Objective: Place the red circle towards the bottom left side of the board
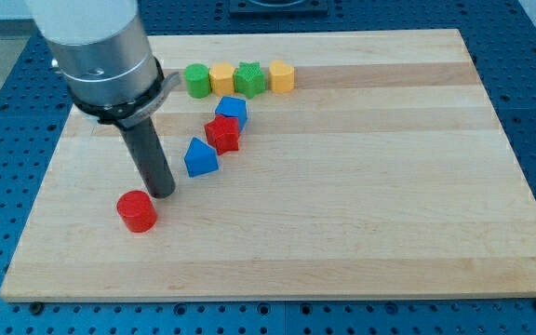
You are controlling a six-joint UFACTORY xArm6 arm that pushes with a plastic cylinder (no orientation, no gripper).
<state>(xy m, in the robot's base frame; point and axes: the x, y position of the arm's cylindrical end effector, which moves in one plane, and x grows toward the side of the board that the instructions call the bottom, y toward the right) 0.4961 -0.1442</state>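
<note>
The red circle is a short red cylinder lying on the wooden board at the view's lower left. My tip rests on the board just up and right of the red circle, very close to it or touching its upper right edge. The dark rod rises from there to the grey arm body at the view's top left.
A blue triangle-like block, a red star and a blue block form a diagonal line right of my tip. A row of green circle, yellow block, green star and yellow heart lies near the top edge.
</note>
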